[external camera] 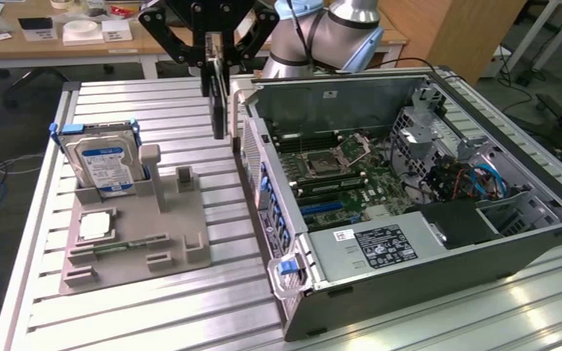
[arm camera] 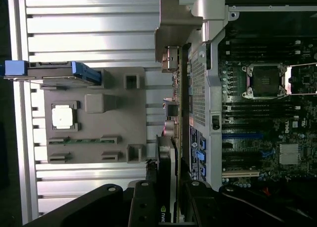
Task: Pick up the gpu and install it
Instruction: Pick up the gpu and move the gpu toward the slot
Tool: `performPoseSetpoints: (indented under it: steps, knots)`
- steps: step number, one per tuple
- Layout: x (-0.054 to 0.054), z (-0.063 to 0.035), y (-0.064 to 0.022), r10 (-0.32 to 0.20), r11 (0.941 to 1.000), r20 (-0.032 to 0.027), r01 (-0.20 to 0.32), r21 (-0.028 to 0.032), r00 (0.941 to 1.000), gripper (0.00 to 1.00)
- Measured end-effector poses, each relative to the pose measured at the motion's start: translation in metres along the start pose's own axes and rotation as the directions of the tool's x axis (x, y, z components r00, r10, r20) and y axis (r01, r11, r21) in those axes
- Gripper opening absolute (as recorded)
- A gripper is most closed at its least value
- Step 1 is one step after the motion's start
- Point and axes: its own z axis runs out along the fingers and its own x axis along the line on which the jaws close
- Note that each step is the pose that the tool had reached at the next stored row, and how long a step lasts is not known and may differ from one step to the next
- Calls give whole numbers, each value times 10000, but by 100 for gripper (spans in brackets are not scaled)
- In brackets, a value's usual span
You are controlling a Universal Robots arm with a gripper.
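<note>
On the exterior view's right, by the table's far edge, an open case is seen. A grey holder is laid beside it, toward the exterior view's left. A small chip is set in the holder, and a hard drive is stood up at its far end. Farther back, the gpu is held up in the air on its edge, between holder and case, close to the case wall. Its top is pinched by the gripper, with the jaws partly closed on it. Behind the table, a wooden desk is seen.

matt black gpu, ribbed metal table, grey plastic holder
</note>
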Motion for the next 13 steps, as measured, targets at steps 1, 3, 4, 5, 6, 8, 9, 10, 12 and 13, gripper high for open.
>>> performPoseSetpoints:
  steps: [1, 3, 4, 5, 6, 8, 9, 10, 12, 13]
  knots:
    - [-7, 0, 0, 1, 10000, -1, -1, 1, 10000, 27]
    - [-27, 0, 1, 2, 10000, 0, -2, 1, 10000, 27]
    - [-41, 0, 2, 2, 10000, -1, -2, 1, 10000, 27]
    - [-57, 0, 2, 2, 10000, -1, -2, 1, 10000, 27]
    - [-75, 0, 4, 3, 10000, -1, -3, 1, 10000, 27]
    - [-110, 1, 5, 3, 10000, -1, -3, 1, 10000, 27]
    - [-129, 1, 6, 2, 10000, 0, -2, 1, 10000, 27]
    - [-147, 2, 7, 3, 10000, -1, -3, 1, 10000, 27]
    - [-185, 3, 8, 2, 10000, 0, -2, 0, 10000, 27]
    - [-203, 3, 9, 2, 10000, 0, -2, 1, 10000, 27]
